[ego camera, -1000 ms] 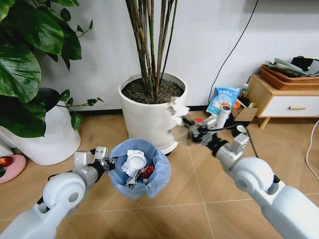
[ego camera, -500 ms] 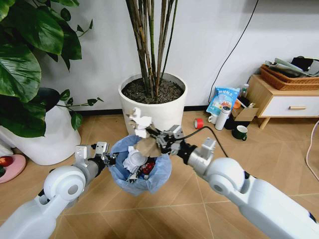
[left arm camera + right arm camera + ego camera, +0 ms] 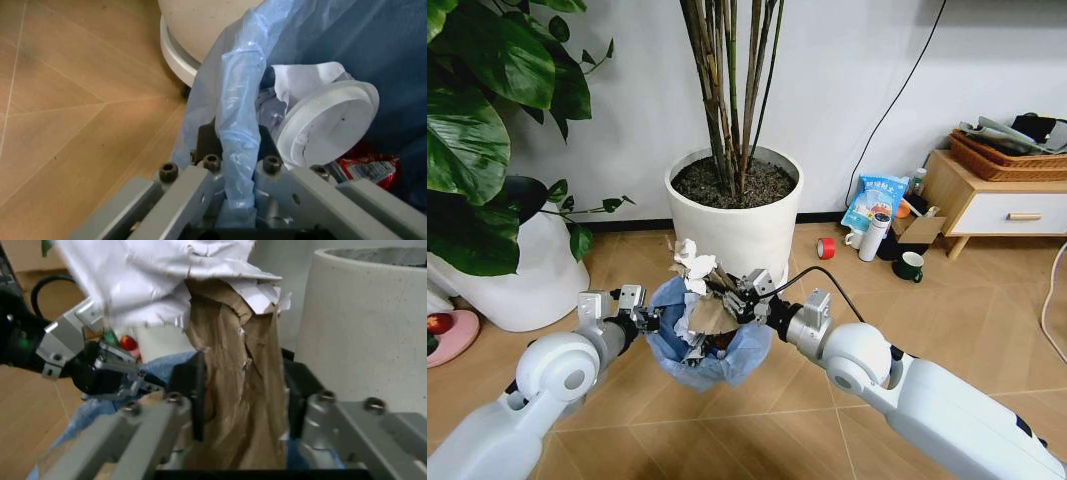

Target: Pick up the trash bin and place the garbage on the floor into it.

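Observation:
The trash bin [image 3: 727, 355], dark with a light blue bag over its rim, hangs above the floor [image 3: 827, 400]. My left gripper [image 3: 634, 312] is shut on its rim; in the left wrist view its fingers clamp the blue bag [image 3: 233, 165]. Inside the bin lie a white round lid [image 3: 330, 125] and a red scrap [image 3: 363, 162]. My right gripper [image 3: 732, 295] is opening to let go of garbage, a crumpled white and brown paper wad [image 3: 695, 265], held over the bin's opening. In the right wrist view the wad [image 3: 243, 375] sits between both fingers [image 3: 193, 390].
A big white plant pot [image 3: 732, 225] stands right behind the bin, and another white pot [image 3: 527, 275] is at the left. A red tape roll [image 3: 826, 248], a flask [image 3: 869, 235] and a mug [image 3: 911, 266] sit by the wooden cabinet [image 3: 987, 205] at right.
My right gripper has carried the paper wad leftward from beside the big pot to over the bin. The left gripper and bin have barely shifted.

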{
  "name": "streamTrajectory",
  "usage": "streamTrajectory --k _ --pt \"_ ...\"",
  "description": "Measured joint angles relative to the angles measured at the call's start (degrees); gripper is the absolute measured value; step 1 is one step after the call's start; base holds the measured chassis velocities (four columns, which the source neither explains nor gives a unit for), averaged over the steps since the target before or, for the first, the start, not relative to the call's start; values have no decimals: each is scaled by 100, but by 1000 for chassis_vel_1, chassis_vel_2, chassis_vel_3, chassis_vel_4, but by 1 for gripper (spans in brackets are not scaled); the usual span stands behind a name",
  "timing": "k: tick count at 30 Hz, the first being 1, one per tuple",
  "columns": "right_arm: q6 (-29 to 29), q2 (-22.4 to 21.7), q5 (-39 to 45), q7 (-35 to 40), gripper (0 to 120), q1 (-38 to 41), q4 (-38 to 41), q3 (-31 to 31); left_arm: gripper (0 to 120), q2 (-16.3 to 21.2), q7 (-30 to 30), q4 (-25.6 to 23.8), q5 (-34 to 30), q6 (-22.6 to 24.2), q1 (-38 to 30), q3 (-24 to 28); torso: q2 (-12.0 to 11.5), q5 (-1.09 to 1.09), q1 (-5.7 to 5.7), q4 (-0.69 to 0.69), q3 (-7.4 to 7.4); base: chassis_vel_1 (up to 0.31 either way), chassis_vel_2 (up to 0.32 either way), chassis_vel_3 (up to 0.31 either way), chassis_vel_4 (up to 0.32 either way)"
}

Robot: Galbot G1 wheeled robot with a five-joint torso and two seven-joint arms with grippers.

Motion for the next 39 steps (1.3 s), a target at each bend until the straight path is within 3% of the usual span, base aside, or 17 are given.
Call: streamTrajectory --k 2,4,17,27,36,39 --pt "11 0 -13 0 38 1 -6 -9 0 1 0 0 0 1 0 0 0 0 0 0 0 0 0 0 0" --pt "24 -3 -20 7 50 4 -6 -12 0 7 2 0 1 1 6 -5 0 0 0 0 0 0 0 0 0" --pt "41 -27 38 135 96 130 151 76 0 -37 4 -7 24 -1 27 -41 0 0 0 0 0 0 0 0 0" --pt "40 -42 78 196 100 11 215 384 0 -39 -1 -9 30 -7 51 -102 0 0 0 0 0 0 0 0 0" --pt "8 -79 -38 511 100 -905 392 1480 0 -73 -8 -29 98 -7 193 -209 0 1 0 -1 -1 0 0 0 0" --pt "-1 -2 -333 984 100 -1208 399 1742 0 -163 -4 -60 243 -13 381 -293 0 1 0 0 -1 0 0 0 0"
